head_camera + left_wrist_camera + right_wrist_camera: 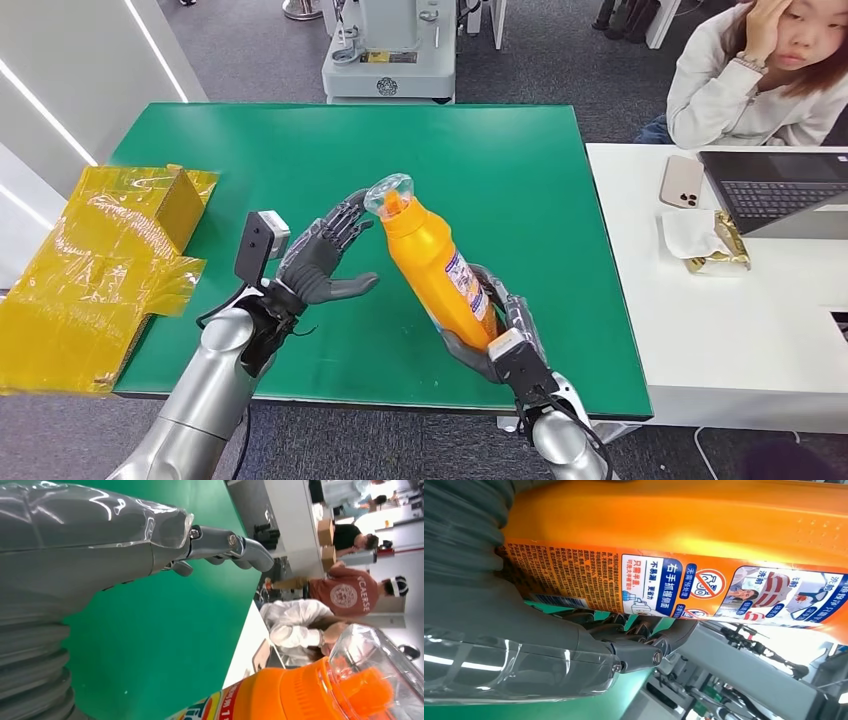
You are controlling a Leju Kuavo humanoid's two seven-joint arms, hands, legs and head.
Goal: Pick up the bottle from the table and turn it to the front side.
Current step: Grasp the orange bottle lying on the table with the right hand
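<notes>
Bottle (440, 270) in right hand (500, 335), cap tilted up-left

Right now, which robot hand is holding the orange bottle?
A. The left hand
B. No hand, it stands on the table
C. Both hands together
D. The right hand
D. The right hand is wrapped around the lower part of the orange bottle and holds it tilted above the green table, while the left hand is spread open beside the cap and grips nothing.
</notes>
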